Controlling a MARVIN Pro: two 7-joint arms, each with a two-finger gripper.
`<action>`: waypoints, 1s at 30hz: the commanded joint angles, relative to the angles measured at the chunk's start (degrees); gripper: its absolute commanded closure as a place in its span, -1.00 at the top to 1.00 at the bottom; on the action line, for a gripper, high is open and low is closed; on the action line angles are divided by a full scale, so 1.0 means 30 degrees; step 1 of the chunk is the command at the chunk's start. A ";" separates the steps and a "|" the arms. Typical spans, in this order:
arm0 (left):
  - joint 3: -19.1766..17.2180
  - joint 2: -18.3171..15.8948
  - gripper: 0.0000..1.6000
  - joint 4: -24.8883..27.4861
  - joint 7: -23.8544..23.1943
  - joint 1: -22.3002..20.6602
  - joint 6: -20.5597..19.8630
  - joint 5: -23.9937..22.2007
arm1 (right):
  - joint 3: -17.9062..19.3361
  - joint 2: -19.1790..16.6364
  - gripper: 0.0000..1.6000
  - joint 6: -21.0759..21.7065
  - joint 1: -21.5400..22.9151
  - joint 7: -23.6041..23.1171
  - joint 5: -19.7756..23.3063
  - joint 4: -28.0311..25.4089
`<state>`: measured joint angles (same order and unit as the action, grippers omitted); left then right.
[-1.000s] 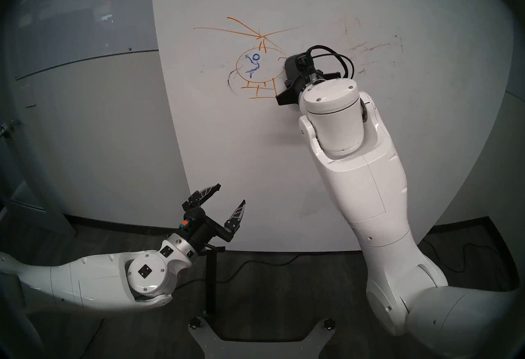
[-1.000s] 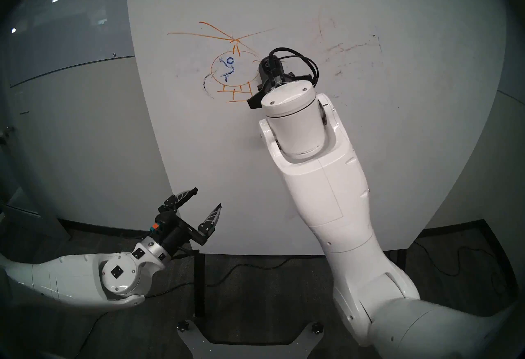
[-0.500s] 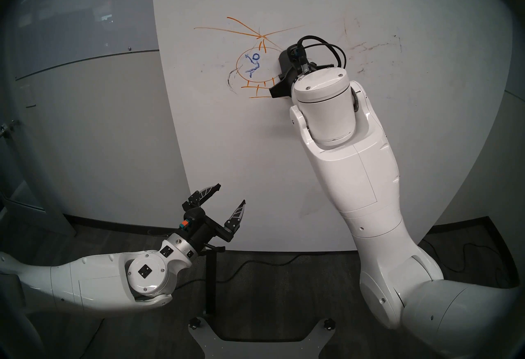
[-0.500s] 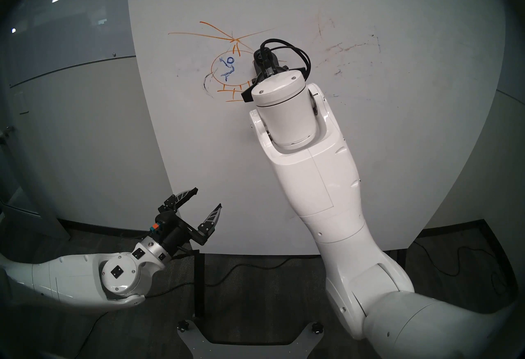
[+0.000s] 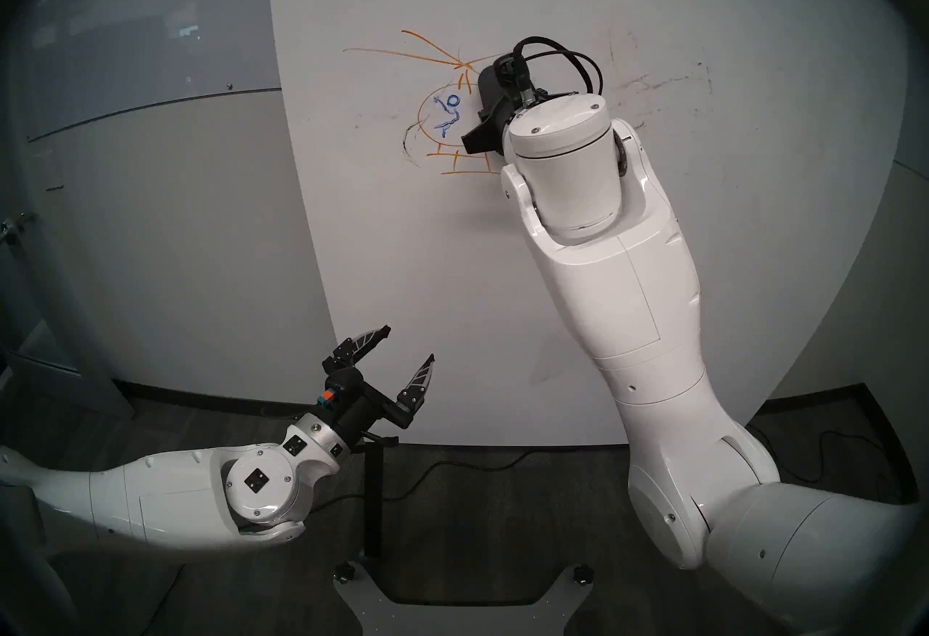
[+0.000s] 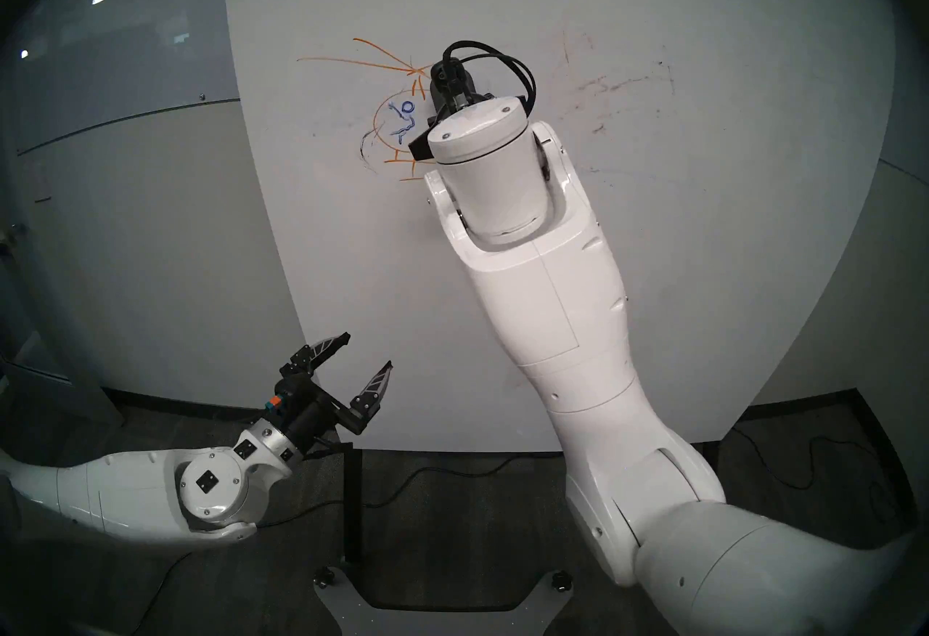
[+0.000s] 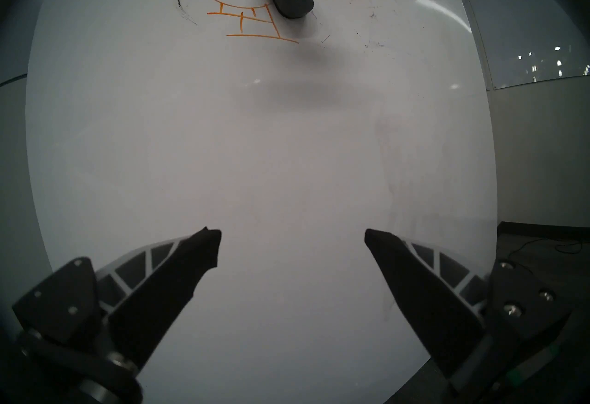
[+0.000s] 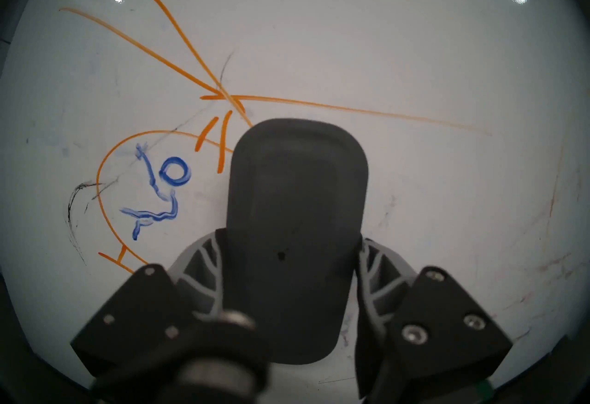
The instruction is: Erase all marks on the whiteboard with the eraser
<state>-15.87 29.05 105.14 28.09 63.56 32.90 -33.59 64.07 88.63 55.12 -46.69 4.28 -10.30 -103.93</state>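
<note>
Clamped on the dark grey eraser (image 8: 295,234), the right gripper (image 8: 287,282) presses the pad flat against the whiteboard (image 5: 502,293), its two fingers pinching the pad's long sides. Over the last second the arm has slid the eraser up and to the left: it was beside the lower right curve of the orange helicopter drawing (image 5: 452,117), and its top end now reaches the lines just under the rotor hub. The right part of the cabin outline, visible a moment ago, is now covered by the pad or wiped; which one cannot be told. That puts the stroke inside the drawing, so erasing of the helicopter looks to be under way, with most of it left.

The blue stick figure (image 8: 156,195) sits just left of the pad, untouched. The black scribble (image 5: 409,147) at the far left and the faint reddish smudges (image 5: 658,87) on the right also remain.

Lower down, the left gripper (image 5: 407,343) hangs idle with its jaws spread wide and nothing between them.

The panel is matte white and stands on a dark wood-look floor (image 5: 502,494); a grey glass board (image 5: 125,26) with graph lines is mounted on the wall at left.
</note>
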 commanded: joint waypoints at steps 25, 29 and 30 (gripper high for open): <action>-0.0160 -0.0059 1.00 0.0131 -0.0011 -0.0144 0.0173 -0.0012 | 0.1131 -0.1277 -1.00 -0.1431 -0.0459 -0.0348 -0.0031 -0.0392; -0.0159 -0.0058 1.00 0.0130 -0.0011 -0.0144 0.0172 -0.0012 | 0.1215 -0.1333 -1.00 -0.1484 -0.0480 -0.0375 -0.0005 -0.0418; -0.0159 -0.0058 1.00 0.0130 -0.0011 -0.0144 0.0172 -0.0011 | 0.1240 -0.1358 -1.00 -0.1497 -0.0484 -0.0400 0.0006 -0.0429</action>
<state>-15.87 29.03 105.14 28.08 63.56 32.92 -33.59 65.70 85.42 51.22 -49.00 2.45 -10.02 -105.66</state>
